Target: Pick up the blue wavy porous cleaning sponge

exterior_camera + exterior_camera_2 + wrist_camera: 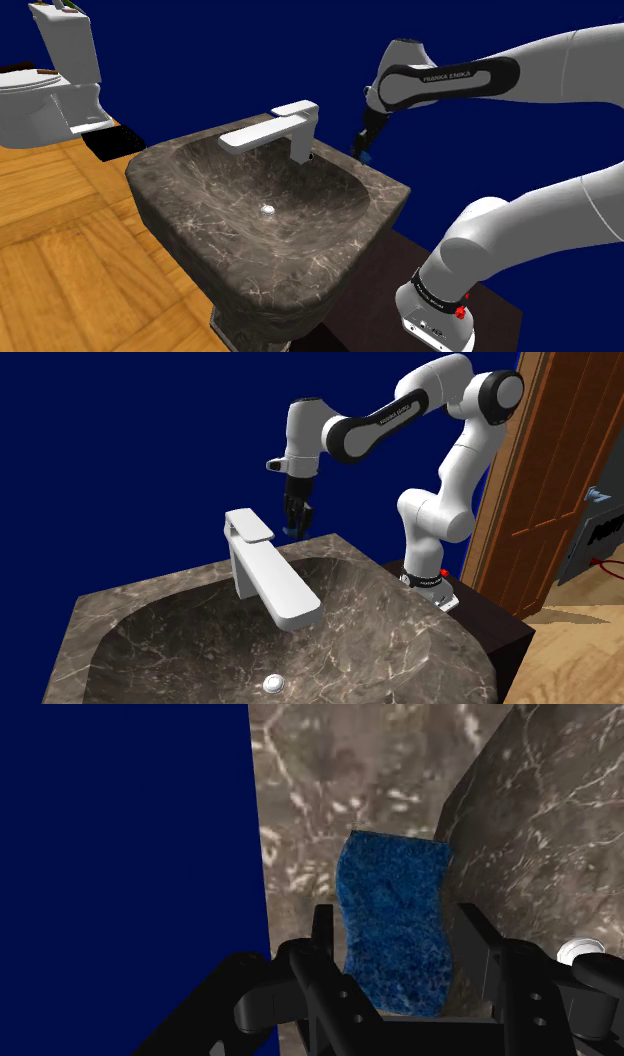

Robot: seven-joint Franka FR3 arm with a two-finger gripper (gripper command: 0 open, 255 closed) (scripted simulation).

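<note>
The blue wavy sponge [392, 924] lies on the dark marbled sink's back rim [330, 774], beside the edge where the blue backdrop begins. My black gripper [395, 919] reaches down over it, its fingers [322, 939] standing on either side of the sponge. They are open, and a thin strip of marble shows between the sponge and the finger on the basin side. In the shoulder view the gripper [363, 142] hangs at the rim behind the tap, a bit of blue sponge [368, 156] at its tips. The second exterior view has the gripper [293, 520] just behind the tap.
A white angular tap [280, 130] stands on the rim close to the gripper, over the basin [262, 190] with its drain [267, 209]. A white toilet [50, 85] stands at the shoulder view's far left on a wooden floor. A wooden door [560, 462] stands behind the arm's stand.
</note>
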